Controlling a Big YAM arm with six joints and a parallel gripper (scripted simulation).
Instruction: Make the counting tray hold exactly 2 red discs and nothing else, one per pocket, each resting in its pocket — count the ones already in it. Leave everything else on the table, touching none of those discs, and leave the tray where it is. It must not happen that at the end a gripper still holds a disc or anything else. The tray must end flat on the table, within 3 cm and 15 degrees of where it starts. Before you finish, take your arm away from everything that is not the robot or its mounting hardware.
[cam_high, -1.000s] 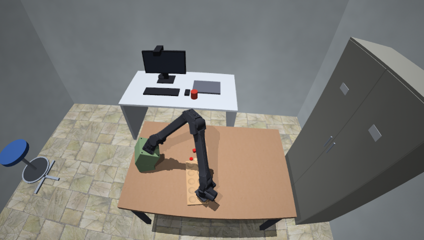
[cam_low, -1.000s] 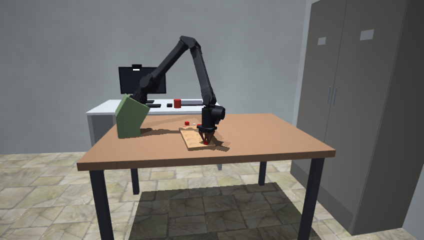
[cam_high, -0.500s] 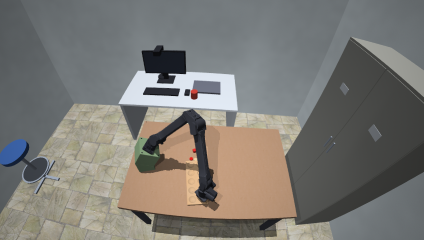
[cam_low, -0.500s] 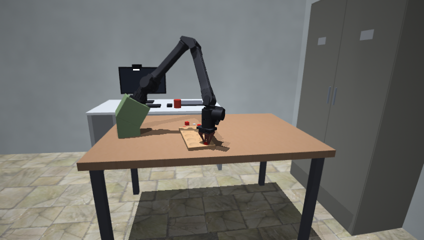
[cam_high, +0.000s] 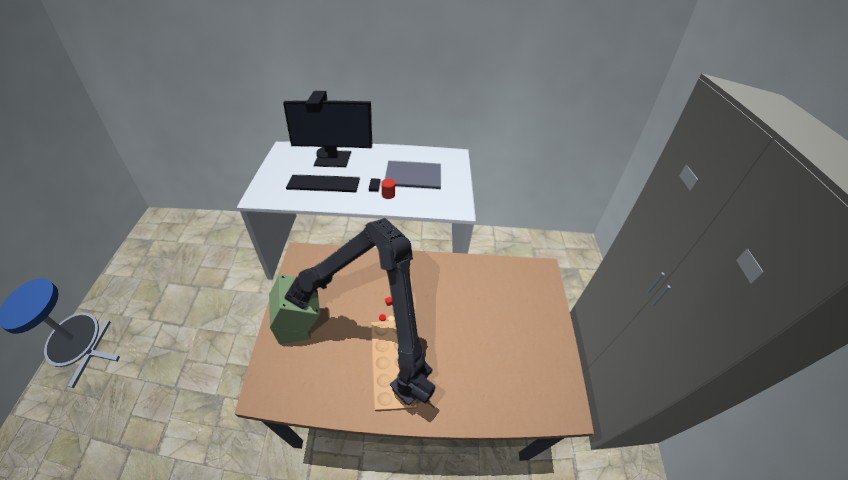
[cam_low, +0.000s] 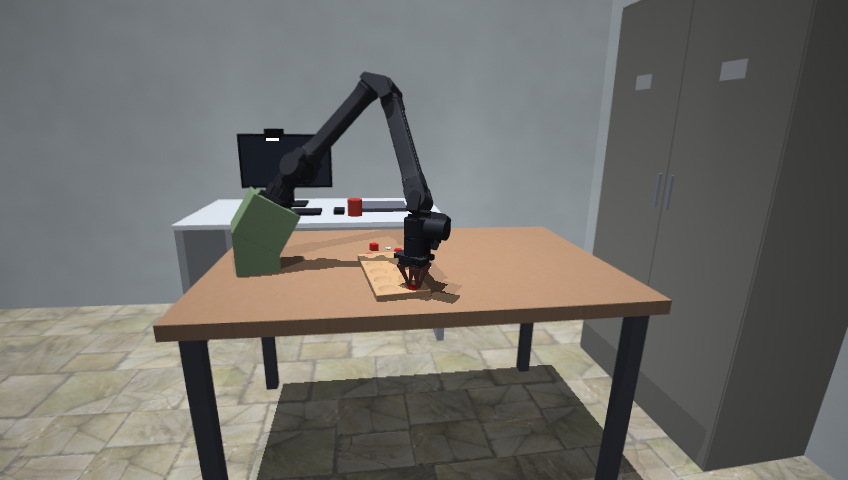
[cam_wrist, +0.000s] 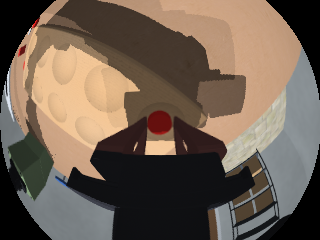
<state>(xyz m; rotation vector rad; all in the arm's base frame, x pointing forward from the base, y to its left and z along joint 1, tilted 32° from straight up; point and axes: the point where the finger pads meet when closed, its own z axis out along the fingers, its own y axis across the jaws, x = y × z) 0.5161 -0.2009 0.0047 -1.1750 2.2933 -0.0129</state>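
One arm: a dark six-joint arm rises from a green block (cam_high: 291, 321) at the left rear of the bench (cam_high: 505, 333), bends at a high elbow and reaches down to the near end of the tray.
Tool: the tool (cam_low: 412, 284) points straight down over the tray's near right corner. Its fingers are parted a little, slightly wider than the disc between them, so they flank it without clamping it.
Red disc at the tool: this small red disc (cam_wrist: 160, 122) sits low between the fingertips, at the tray's nearest right-hand pocket. Whether it is fully seated in the pocket cannot be told.
Counting tray: the long pale wooden tray (cam_high: 376, 371) lies flat on the bench, with round pockets in two columns. The arm hides most of the right column from above.
Other red discs: two more lie on the bench beyond the tray's far end, both (cam_high: 382, 317) just beside that end.
Surroundings: a white desk (cam_high: 452, 208) behind the bench holds a monitor, a keyboard and a red cylinder (cam_high: 388, 189). A grey cabinet (cam_high: 714, 267) stands to the right and a blue stool (cam_high: 26, 304) to the left.
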